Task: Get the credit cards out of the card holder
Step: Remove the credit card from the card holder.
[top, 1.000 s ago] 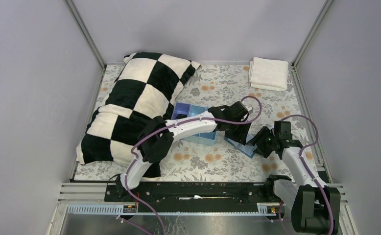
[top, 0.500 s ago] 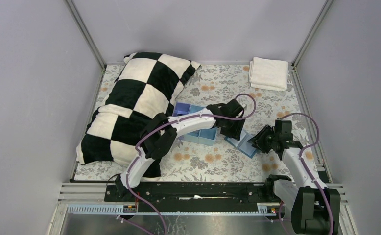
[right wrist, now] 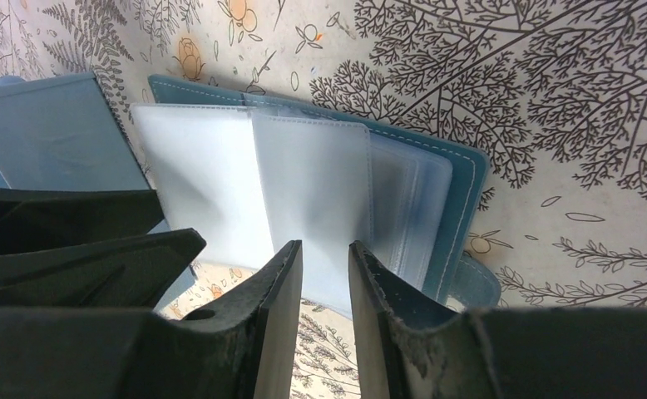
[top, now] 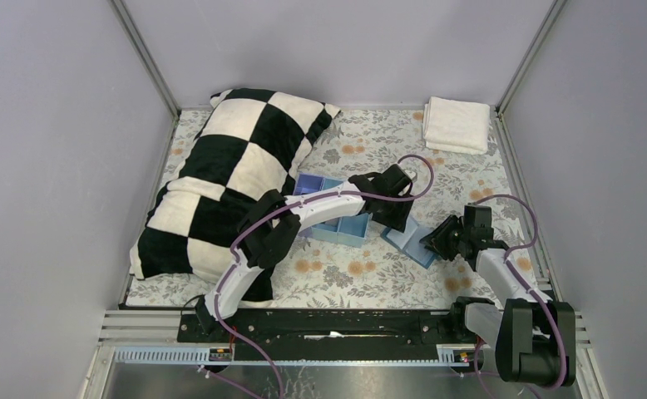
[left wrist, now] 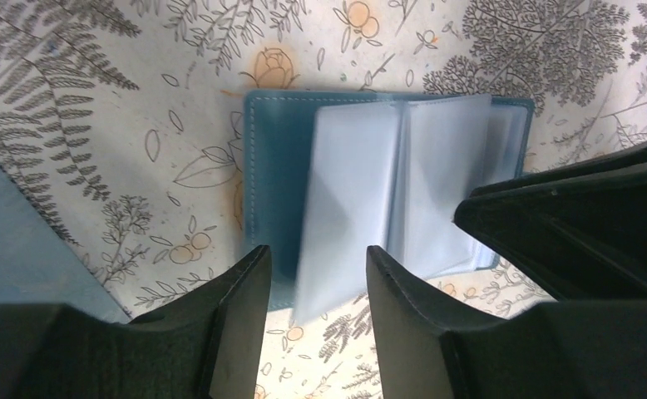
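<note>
The card holder (top: pixel 410 242) lies open on the floral cloth, a blue cover (left wrist: pixel 277 183) with clear plastic sleeves (left wrist: pixel 403 179) fanned up. No dark credit cards show in any view. My left gripper (top: pixel 392 219) is open just above the holder's left half, with one sleeve's corner between its jaws (left wrist: pixel 316 258) and untouched. My right gripper (top: pixel 437 242) is open by a narrow gap over the holder's right half, a sleeve edge (right wrist: pixel 312 199) showing in the gap between the jaws (right wrist: pixel 325 249). The holder's blue cover and strap show in the right wrist view (right wrist: pixel 463 195).
A blue three-compartment tray (top: pixel 330 218) sits just left of the holder, under my left arm; it also shows in the right wrist view (right wrist: pixel 54 133). A checkered pillow (top: pixel 220 179) fills the left side. A folded white towel (top: pixel 456 125) lies at the back right.
My left gripper has drawn back a little to the left, nearer the tray. My right gripper has stayed nearly in place. The holder stays on the cloth.
</note>
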Action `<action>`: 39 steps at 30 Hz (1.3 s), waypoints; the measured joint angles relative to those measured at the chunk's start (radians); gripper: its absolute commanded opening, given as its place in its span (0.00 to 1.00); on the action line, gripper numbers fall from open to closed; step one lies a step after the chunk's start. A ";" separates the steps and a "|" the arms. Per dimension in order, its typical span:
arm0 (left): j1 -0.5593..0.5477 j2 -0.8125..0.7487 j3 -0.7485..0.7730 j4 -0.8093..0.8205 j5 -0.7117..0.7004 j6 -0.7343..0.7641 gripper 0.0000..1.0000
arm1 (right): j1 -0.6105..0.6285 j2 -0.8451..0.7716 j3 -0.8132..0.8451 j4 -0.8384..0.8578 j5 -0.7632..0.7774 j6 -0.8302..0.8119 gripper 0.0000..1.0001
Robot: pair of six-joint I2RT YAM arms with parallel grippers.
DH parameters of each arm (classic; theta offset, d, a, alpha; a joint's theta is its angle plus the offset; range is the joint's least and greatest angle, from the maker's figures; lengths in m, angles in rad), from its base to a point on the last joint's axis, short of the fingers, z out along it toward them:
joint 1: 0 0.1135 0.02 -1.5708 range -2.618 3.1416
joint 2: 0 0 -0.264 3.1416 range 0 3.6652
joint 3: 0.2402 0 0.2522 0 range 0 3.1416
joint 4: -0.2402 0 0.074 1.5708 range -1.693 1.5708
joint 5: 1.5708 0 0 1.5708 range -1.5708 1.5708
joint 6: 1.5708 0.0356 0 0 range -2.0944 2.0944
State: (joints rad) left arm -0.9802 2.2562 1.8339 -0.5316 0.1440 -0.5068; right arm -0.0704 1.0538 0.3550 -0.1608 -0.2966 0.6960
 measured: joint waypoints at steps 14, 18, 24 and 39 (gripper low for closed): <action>0.001 -0.001 -0.009 0.011 -0.022 0.048 0.13 | 0.000 -0.017 0.000 -0.011 0.021 0.000 0.35; 0.001 -0.002 -0.010 0.011 0.012 0.052 0.00 | 0.000 -0.017 0.000 -0.011 0.023 0.000 0.35; 0.001 -0.018 -0.011 0.018 0.077 0.055 0.00 | 0.000 -0.015 0.000 -0.010 0.023 0.000 0.35; -0.019 -0.061 -0.037 0.023 0.140 0.032 0.19 | 0.000 -0.044 0.003 -0.049 0.043 0.004 0.38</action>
State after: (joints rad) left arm -0.9997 2.1956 1.7966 -0.5091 0.2844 -0.4744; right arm -0.0704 1.0096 0.3576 -0.2100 -0.2535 0.7002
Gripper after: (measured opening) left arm 0.014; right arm 0.368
